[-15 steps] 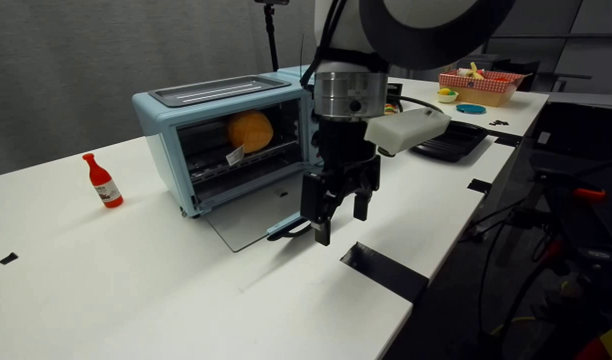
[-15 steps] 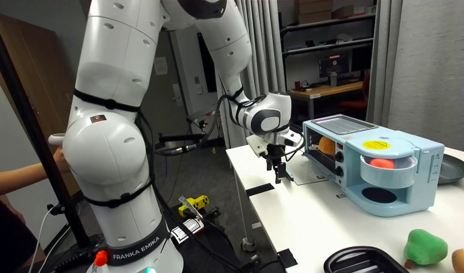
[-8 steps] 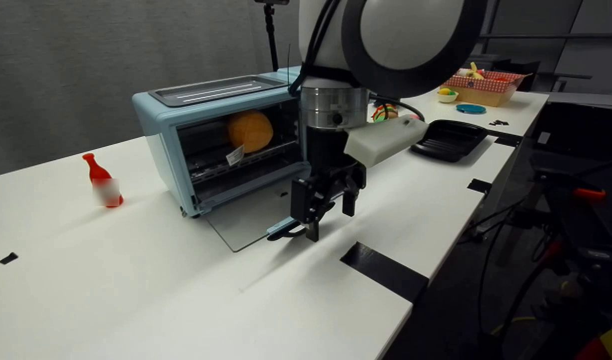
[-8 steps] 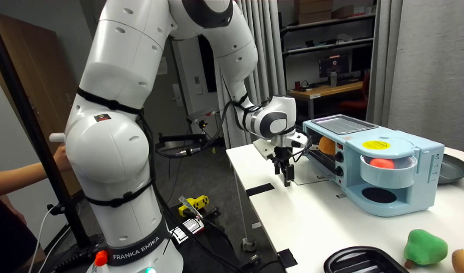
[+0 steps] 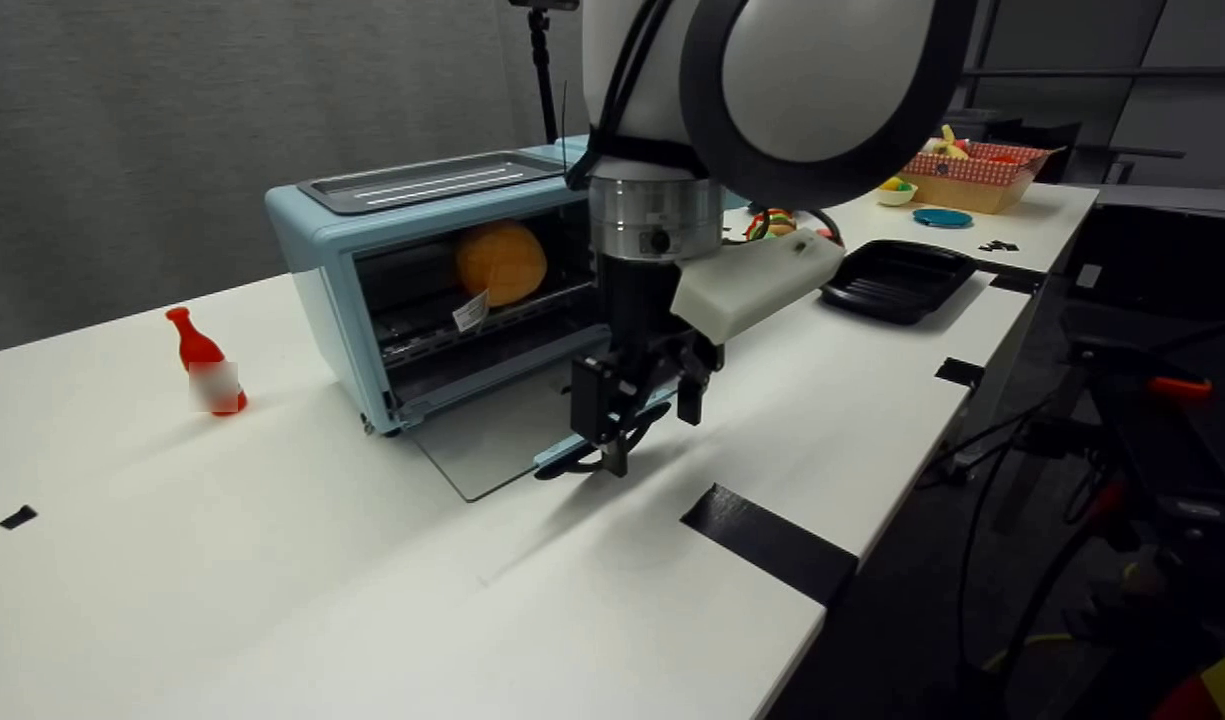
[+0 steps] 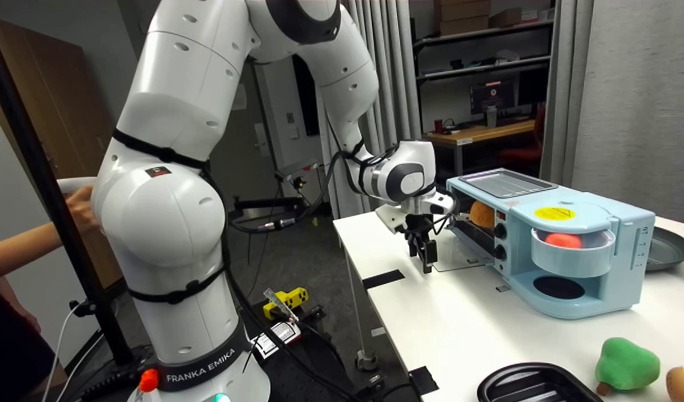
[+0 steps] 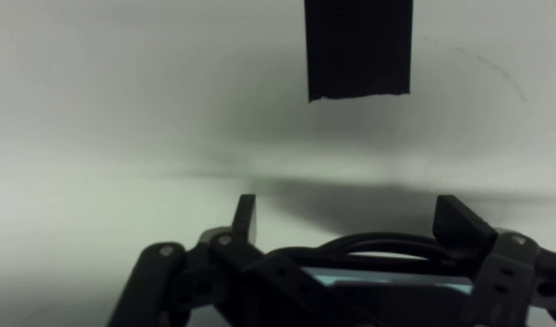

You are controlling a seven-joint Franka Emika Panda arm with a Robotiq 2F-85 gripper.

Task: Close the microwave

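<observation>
Moved since the earlier frame: tool (image 5: 652, 430), shifted left in an exterior view, nearer the drop-down door (image 5: 502, 435). No change seen in the microwave (image 5: 327, 310): left of centre there, on the desk (image 5: 272, 560), door lowered almost flat, so yet to be closed.

Tool spread wide, nothing clamped. In the wrist view, fingertips (image 7: 246, 213) well apart across the lower half of the frame, handle (image 7: 380, 239) just below them and running the same way as the spread. Contact: can't tell. Guess: at approach, no lift yet.

Handling, all judgement: expect a microwave heavy enough to sit through a gentle push; don't shove, might slide. Expect a light, stiff door turning on its bottom edge. Treat the glass pane (image 5: 477, 455) as slick and breakable; keep fingertips off it.

Take hold at the handle, mid-length, to avoid twisting the door. Don't squeeze as lined up now: likely to slide along the handle, not pinch across it. Either rotate the tool or hook under the handle and lift. Go in low and slow, probably little room over the desk. Then sweep up and in on an arc, finish with a flat push.

Watch the orange round thing (image 5: 502, 262) inside and the white tag (image 5: 470, 311) at its lower left: close to the opening, could get pinched.
</observation>
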